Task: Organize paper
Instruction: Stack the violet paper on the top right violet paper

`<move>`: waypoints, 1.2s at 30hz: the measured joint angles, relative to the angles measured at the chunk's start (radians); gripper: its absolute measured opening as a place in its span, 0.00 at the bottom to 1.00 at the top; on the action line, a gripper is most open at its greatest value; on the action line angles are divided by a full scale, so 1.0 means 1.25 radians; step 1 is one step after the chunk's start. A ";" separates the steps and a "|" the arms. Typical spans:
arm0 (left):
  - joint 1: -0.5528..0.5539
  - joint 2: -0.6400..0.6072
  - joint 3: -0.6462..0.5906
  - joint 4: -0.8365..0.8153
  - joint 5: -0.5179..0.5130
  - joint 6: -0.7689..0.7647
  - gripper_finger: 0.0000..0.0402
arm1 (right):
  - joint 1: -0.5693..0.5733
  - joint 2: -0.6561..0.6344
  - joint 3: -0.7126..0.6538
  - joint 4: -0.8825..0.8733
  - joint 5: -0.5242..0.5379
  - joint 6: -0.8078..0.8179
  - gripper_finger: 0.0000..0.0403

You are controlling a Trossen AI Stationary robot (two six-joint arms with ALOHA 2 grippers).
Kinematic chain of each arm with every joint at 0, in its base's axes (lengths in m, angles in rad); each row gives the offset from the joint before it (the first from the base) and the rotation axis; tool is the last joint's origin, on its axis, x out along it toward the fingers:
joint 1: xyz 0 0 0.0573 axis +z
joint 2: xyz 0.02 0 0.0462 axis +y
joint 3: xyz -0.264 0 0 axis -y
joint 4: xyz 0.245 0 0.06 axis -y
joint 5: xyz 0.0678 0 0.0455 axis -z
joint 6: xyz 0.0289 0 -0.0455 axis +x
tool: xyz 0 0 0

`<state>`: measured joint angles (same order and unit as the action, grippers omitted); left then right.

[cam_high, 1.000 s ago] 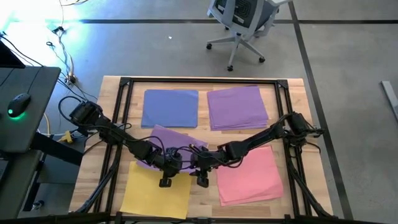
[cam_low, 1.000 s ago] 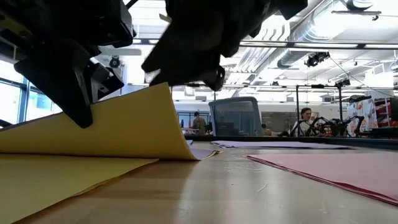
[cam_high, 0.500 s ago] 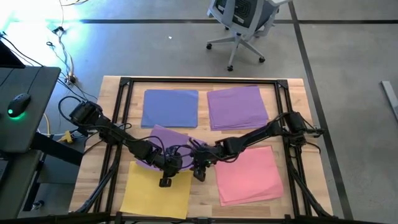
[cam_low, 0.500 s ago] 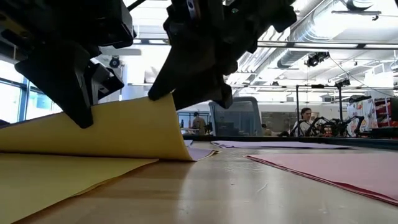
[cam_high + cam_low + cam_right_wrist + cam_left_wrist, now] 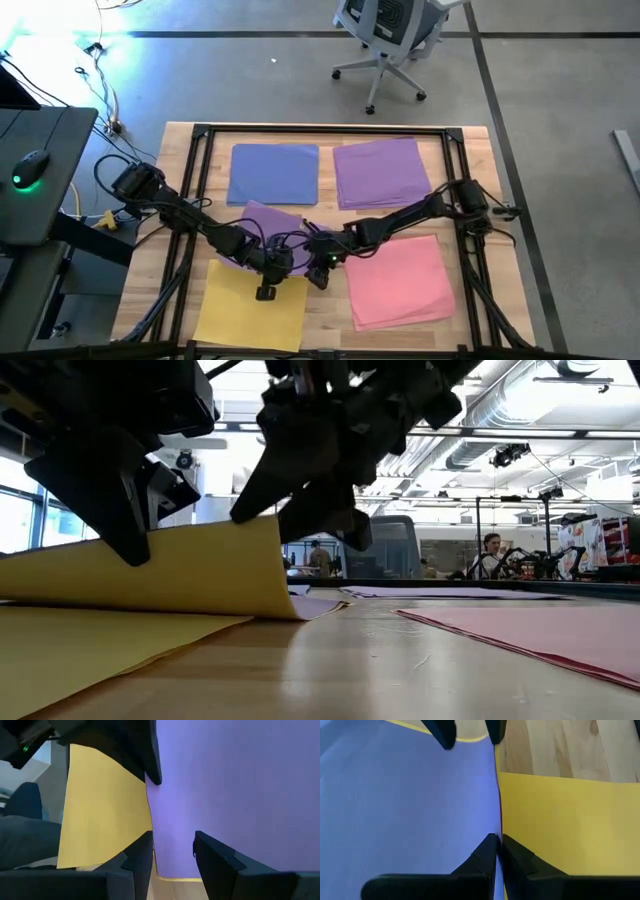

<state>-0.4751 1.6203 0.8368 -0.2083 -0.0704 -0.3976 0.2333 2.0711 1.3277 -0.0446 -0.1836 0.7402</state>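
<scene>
A yellow sheet [image 5: 200, 570] stands raised off the yellow pile [image 5: 250, 315] at the table's near left; its lower part rests on that pile. A purple sheet [image 5: 268, 222] lies just beyond it, mid-table. My left gripper [image 5: 265, 288] is shut on the raised edge. My right gripper [image 5: 172, 847] is open beside it, at the raised sheet's right corner [image 5: 270, 525], one finger on each side of the edge. Blue stack [image 5: 275, 172], purple stack [image 5: 380, 172] and pink stack [image 5: 400, 280] lie flat. My left gripper pinches the raised sheet's upper edge [image 5: 498, 827] between its two fingers, coming from above and pointing down. Yellow shows on one side of the fingers and purple on the other; one layer or several, I cannot tell. My right gripper's finger [image 5: 142, 852] lies along the same edge; whether it touches, I cannot tell.
A black frame [image 5: 200, 135] runs around the wooden table. An office chair [image 5: 385, 30] stands on the floor beyond the far edge, a desk with a mouse [image 5: 30, 165] to the left. Bare wood [image 5: 325, 320] shows between the yellow and pink stacks.
My right gripper has moved toward the table's left and slightly toward the far edge, closing on my left gripper and coming down over the raised sheet's right corner. That corner now stands a little lower. My left gripper has kept its hold.
</scene>
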 joint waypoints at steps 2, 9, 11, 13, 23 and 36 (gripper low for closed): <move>0.000 0.000 0.000 -0.001 0.000 0.000 0.00 | 0.000 0.006 0.000 0.010 -0.020 0.006 0.31; 0.000 0.000 0.000 -0.002 -0.001 0.002 0.00 | -0.015 0.006 0.000 0.080 -0.046 0.046 0.31; 0.000 0.000 0.000 -0.002 0.000 0.002 0.00 | -0.019 0.005 0.000 0.075 -0.045 0.052 0.31; 0.000 0.000 0.000 -0.004 0.000 0.002 0.00 | -0.021 0.005 0.000 0.072 -0.042 0.051 0.31; 0.000 0.000 0.000 -0.003 -0.002 0.005 0.00 | -0.013 0.005 0.000 0.042 -0.010 0.035 0.31; 0.000 0.000 0.000 -0.003 -0.004 0.005 0.00 | -0.016 0.005 0.000 -0.003 -0.010 0.035 0.31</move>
<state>-0.4751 1.6203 0.8368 -0.2123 -0.0753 -0.3908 0.2137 2.0777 1.3273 -0.0485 -0.1962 0.7846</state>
